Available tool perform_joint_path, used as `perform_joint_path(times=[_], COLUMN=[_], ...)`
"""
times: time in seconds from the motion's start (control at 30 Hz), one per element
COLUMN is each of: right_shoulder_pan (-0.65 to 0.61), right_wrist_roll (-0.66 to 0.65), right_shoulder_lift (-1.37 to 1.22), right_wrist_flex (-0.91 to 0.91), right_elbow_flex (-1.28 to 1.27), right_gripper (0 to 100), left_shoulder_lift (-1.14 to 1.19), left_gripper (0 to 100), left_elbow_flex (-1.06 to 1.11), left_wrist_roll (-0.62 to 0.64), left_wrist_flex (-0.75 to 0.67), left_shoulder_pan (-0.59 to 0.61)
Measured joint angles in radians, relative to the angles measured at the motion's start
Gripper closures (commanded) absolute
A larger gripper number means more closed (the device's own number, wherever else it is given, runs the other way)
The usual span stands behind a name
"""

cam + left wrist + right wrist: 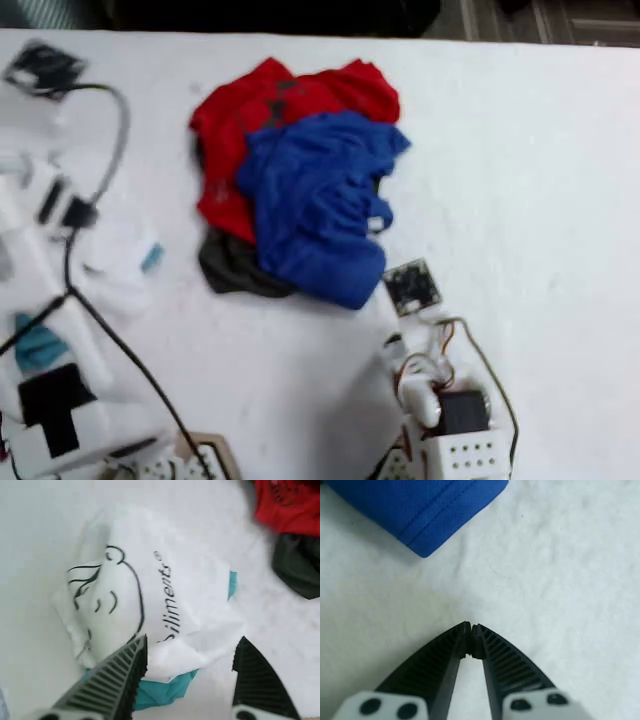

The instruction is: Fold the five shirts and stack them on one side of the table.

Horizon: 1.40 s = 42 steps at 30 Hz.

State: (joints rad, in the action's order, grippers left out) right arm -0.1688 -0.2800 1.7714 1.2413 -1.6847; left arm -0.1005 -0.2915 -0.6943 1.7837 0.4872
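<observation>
Hovering over white shirt (150, 595), L end effector (192, 642) spread (R end effector (471, 628) pressed together)

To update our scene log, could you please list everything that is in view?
red shirt: one, red, crumpled, far part of the pile mid-table
blue shirt: one, blue, crumpled, on top of the pile, partly over the red one
dark shirt: one, black or dark grey, under the pile's near edge
white shirt: one, white with a line drawing, crumpled, left of the pile
teal shirt: one, teal, under the white shirt, edges peeking out
table: one, white, under everything
cable: one, black, across the table's left part
left tool: one, grey and black, open, over the white shirt
right tool: one, black, shut, over bare table beside the blue shirt's edge
</observation>
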Motion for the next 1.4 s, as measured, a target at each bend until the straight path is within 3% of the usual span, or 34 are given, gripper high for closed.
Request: perform_joint_path(times=[0.17,0.37,0.5,0.63,0.8,1.0,1.2,1.4], right_shoulder_pan=[0.000,0.000,0.000,0.000,0.000,0.000,0.000,0.000], right_wrist_roll=[0.000,0.000,0.000,0.000,0.000,0.000,0.000,0.000], right_shoulder_lift=[0.000,0.000,0.000,0.000,0.000,0.000,0.000,0.000], right_wrist_flex=[0.000,0.000,0.000,0.000,0.000,0.000,0.000,0.000], right_elbow_flex=[0.000,0.000,0.000,0.000,0.000,0.000,0.000,0.000], right_gripper=[97.9,97.9,97.9,97.9,97.9,97.9,97.9,97.9], left_shoulder_lift=[0.000,0.000,0.000,-0.002,-0.058,-0.097,0.023,0.331], left_gripper=[80,97,97,97,96,77,75,73], left_elbow_flex=[0.226,0.413,0.453,0.453,0.344,0.072,-0.029,-0.166], left_wrist_roll=[0.002,0.002,-0.025,-0.155,-0.127,-0.005,0.112,0.127], left_wrist_flex=[-0.135,-0.411,-0.551,-0.582,-0.474,-0.238,-0.115,-0.069], left_shoulder_pan=[0.002,0.153,0.264,0.311,0.313,0.117,-0.161,-0.333])
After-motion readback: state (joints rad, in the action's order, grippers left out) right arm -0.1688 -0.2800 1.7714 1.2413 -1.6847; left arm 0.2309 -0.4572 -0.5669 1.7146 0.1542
